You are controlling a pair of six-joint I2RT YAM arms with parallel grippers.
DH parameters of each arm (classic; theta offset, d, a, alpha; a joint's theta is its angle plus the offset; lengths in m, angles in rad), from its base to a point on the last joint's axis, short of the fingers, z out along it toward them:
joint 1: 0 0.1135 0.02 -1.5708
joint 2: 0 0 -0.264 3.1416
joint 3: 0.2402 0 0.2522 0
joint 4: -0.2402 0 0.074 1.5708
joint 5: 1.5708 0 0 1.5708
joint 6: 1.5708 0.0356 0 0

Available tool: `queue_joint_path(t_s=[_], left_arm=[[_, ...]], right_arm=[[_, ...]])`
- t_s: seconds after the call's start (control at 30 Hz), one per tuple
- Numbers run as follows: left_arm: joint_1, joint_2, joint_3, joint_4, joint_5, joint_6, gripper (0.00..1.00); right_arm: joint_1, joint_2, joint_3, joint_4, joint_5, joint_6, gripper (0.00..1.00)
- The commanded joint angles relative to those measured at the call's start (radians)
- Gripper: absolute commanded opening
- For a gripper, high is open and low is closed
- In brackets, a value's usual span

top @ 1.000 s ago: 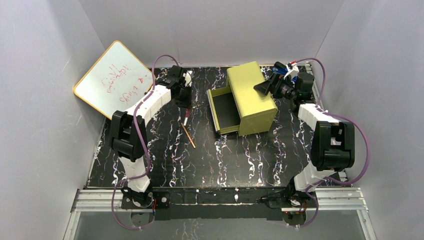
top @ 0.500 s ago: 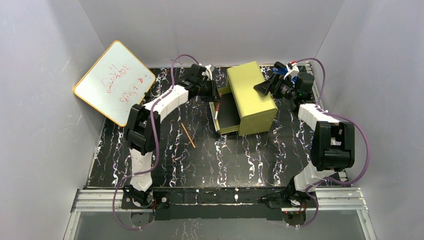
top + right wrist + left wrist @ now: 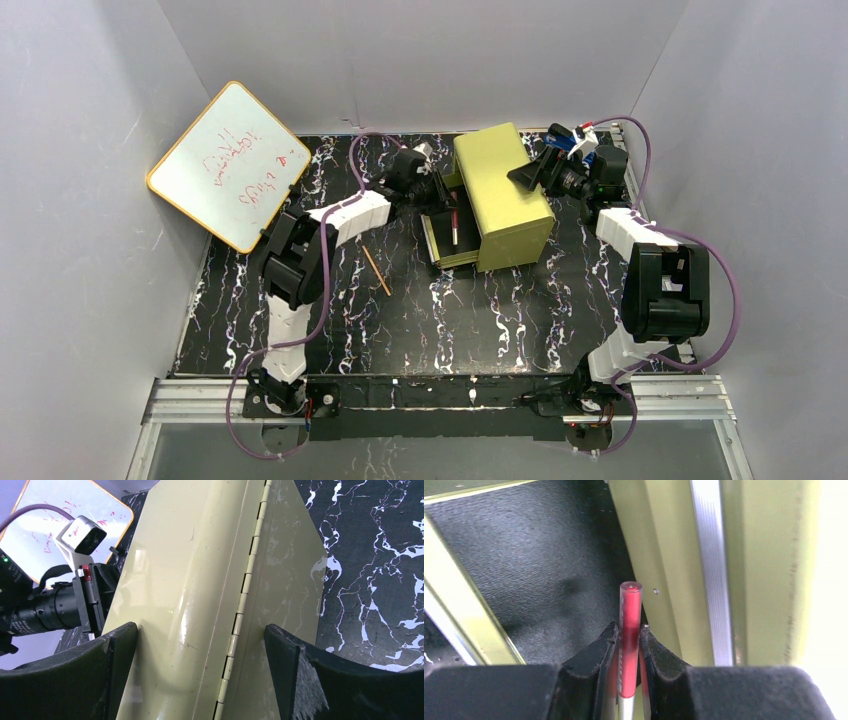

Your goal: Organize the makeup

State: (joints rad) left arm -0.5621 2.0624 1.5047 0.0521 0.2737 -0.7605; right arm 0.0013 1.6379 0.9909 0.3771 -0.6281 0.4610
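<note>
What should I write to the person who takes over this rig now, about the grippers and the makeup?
Left gripper: shut on the red pencil, held over the open drawer of the yellow-green box.
Right gripper: open, jaws astride the box top; contact unclear.
Done: one pencil at the drawer, not yet released.
Left to do: release it, then fetch the brown pencil lying on the table left of the drawer. No other makeup is in view.

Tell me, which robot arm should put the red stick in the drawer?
Left, probably. The left end effector grips the red stick right over the open drawer, so it only needs to let go. The right end effector sits across the yellow-green box, away from the stick.
</note>
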Motion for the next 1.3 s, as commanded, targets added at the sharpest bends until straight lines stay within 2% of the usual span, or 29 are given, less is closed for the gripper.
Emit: queue_joint_path(t_s=[0.0,0.13,0.2,0.3,0.33,0.4,0.47,0.57,0.67,0.8,0.9,0.93,1.03,1.13,1.27], left_arm=[[0.004,-0.045,-0.061,0.118,-0.095,-0.079,0.00],[0.002,-0.055,-0.126,0.202,-0.126,-0.129,0.00],[0.002,-0.051,-0.132,0.219,-0.125,-0.142,0.12],[0.001,-0.053,-0.128,0.231,-0.125,-0.139,0.43],[0.001,-0.055,-0.125,0.239,-0.121,-0.133,0.50],[0.001,-0.062,-0.109,0.250,-0.110,-0.108,0.58],[0.002,-0.074,-0.078,0.243,-0.105,-0.078,0.61],[0.004,-0.086,0.025,0.134,-0.102,0.015,0.62],[0.005,-0.105,0.180,-0.152,-0.139,0.188,0.57],[0.007,-0.144,0.366,-0.501,-0.298,0.435,0.55],[0.025,-0.186,0.404,-0.684,-0.418,0.547,0.43],[0.033,-0.211,0.390,-0.720,-0.446,0.566,0.38],[0.064,-0.296,0.280,-0.782,-0.484,0.593,0.37],[0.096,-0.408,0.085,-0.772,-0.451,0.579,0.36],[0.135,-0.470,-0.148,-0.764,-0.354,0.535,0.33]], right_arm=[[0.007,0.055,-0.082,-0.242,0.055,-0.120,1.00],[0.007,0.054,-0.082,-0.242,0.054,-0.121,1.00],[0.007,0.054,-0.083,-0.243,0.055,-0.121,1.00],[0.008,0.055,-0.081,-0.244,0.054,-0.121,1.00],[0.007,0.055,-0.081,-0.244,0.054,-0.120,1.00],[0.007,0.057,-0.081,-0.245,0.054,-0.122,1.00],[0.007,0.059,-0.081,-0.245,0.054,-0.122,1.00],[0.008,0.060,-0.079,-0.247,0.055,-0.123,1.00],[0.007,0.061,-0.077,-0.249,0.057,-0.125,1.00],[0.007,0.067,-0.077,-0.246,0.057,-0.125,1.00],[0.008,0.076,-0.077,-0.239,0.052,-0.122,1.00],[0.007,0.077,-0.077,-0.239,0.051,-0.121,1.00],[0.008,0.076,-0.075,-0.239,0.050,-0.119,1.00],[0.008,0.075,-0.074,-0.241,0.049,-0.120,1.00],[0.008,0.070,-0.079,-0.241,0.051,-0.119,1.00]])
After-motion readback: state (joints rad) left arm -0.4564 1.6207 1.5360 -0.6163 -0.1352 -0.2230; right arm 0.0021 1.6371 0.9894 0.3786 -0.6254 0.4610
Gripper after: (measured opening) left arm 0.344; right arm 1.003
